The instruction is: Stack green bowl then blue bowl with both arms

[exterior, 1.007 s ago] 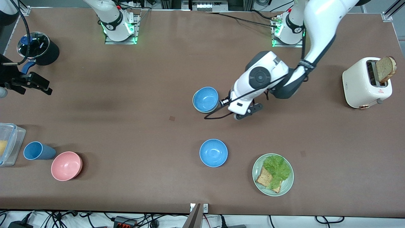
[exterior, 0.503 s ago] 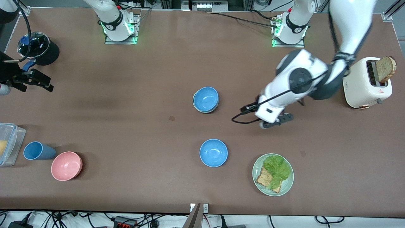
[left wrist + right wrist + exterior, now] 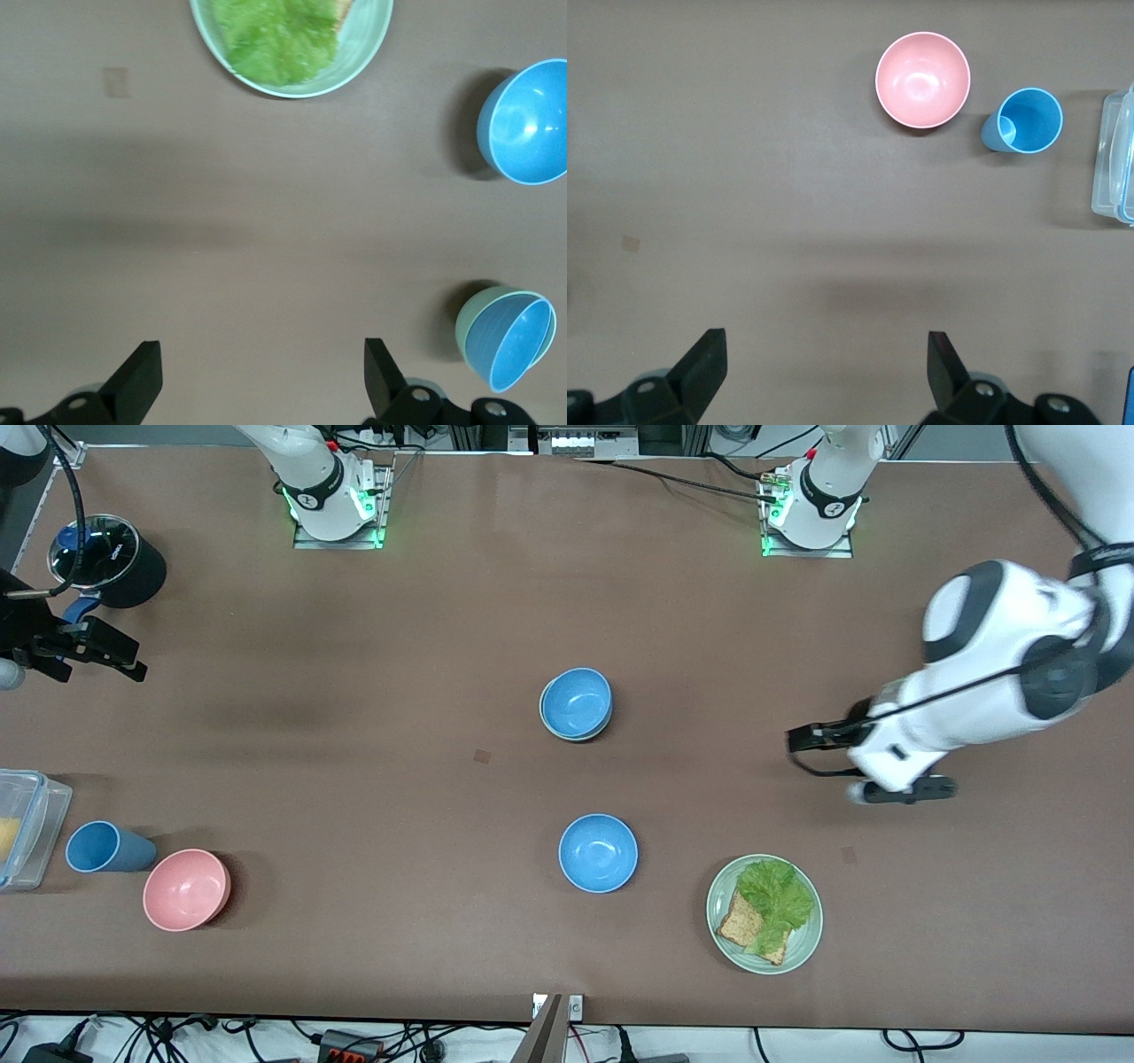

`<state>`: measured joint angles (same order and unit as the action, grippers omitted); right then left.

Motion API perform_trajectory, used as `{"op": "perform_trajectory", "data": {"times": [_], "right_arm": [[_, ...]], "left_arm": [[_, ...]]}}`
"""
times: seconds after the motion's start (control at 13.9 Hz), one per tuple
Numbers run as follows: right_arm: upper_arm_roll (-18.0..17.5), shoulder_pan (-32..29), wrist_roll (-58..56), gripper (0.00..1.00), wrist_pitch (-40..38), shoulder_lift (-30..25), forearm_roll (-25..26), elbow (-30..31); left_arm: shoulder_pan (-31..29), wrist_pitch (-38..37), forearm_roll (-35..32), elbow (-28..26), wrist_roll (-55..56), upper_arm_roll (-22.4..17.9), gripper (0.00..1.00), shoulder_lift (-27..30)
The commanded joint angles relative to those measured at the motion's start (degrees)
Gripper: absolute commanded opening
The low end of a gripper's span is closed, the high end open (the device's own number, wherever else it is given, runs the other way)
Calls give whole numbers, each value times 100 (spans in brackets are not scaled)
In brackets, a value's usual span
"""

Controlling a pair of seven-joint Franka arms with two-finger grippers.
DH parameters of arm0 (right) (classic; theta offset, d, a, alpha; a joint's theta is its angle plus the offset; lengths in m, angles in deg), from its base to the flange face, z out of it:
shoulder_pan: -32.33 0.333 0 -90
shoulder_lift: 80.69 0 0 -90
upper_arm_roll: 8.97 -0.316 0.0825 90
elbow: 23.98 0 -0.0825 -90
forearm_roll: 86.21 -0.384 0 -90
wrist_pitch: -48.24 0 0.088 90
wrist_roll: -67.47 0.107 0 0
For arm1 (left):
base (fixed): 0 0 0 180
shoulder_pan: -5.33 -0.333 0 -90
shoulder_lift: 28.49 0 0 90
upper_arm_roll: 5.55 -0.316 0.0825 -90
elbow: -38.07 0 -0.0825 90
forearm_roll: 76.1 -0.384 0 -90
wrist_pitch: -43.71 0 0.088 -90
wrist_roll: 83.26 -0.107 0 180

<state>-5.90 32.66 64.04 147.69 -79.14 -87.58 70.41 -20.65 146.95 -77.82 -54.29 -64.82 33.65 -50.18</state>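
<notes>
The green bowl (image 3: 546, 723) sits mid-table with a blue bowl (image 3: 577, 701) nested inside it; only the green rim shows. The left wrist view has the same pair, the green bowl (image 3: 464, 320) around the blue bowl (image 3: 518, 341). A second blue bowl (image 3: 598, 853) (image 3: 524, 124) stands alone, nearer the front camera. My left gripper (image 3: 904, 790) (image 3: 263, 354) hangs open and empty over bare table toward the left arm's end. My right gripper (image 3: 120, 657) (image 3: 826, 345) waits open and empty over the right arm's end.
A pale green plate (image 3: 714, 908) (image 3: 372, 35) with lettuce and toast lies near the front edge. At the right arm's end are a pink bowl (image 3: 186, 888) (image 3: 922, 80), a blue cup (image 3: 104, 847) (image 3: 1028, 121), a clear container (image 3: 27, 824) (image 3: 1116, 159) and a black pot (image 3: 111, 558).
My left arm has swung away from the stacked bowls toward its own end of the table, its fingers opening wide. The blue bowl stays in the green one. The right arm barely moved.
</notes>
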Motion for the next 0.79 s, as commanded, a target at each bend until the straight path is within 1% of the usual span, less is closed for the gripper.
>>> {"op": "perform_trajectory", "data": {"times": [0.0, 0.07, 0.14, 0.22, 0.29, 0.36, 0.43, 0.58, 0.72], "right_arm": [[-17, -23, -70, 100, -13, -103, 102, 36], [-17, -41, -87, 100, -57, -103, 102, 36], [-17, -41, -105, 100, -57, -103, 103, 36], [-17, -24, -96, 100, -57, -103, 111, 36], [-17, -15, -96, 100, -57, -103, 120, 36], [-17, -23, -79, 100, -49, -103, 129, 36], [-17, -23, -53, 100, -31, -94, 129, 36], [-17, -41, -44, 100, -22, -85, 129, 36], [-8, -41, -44, 100, -22, -85, 129, 36]], "left_arm": [[329, -6, 461, -738, -901, -911, 100, 1164], [461, -6, 497, -835, -1122, -1254, 100, 1350], [628, -40, 706, -932, -1315, -1614, 100, 1569], [916, -197, 812, -994, -1335, -2105, 100, 1824], [1311, -373, 805, -960, -1335, -2666, 100, 1930], [1585, -549, 770, -951, -1335, -3081, 100, 2027], [1631, -655, 769, -942, -1344, -3172, 100, 2107], [1666, -945, 796, -828, -1370, -3182, 100, 2212], [1666, -963, 770, -819, -1326, -3156, 100, 2256]]}}
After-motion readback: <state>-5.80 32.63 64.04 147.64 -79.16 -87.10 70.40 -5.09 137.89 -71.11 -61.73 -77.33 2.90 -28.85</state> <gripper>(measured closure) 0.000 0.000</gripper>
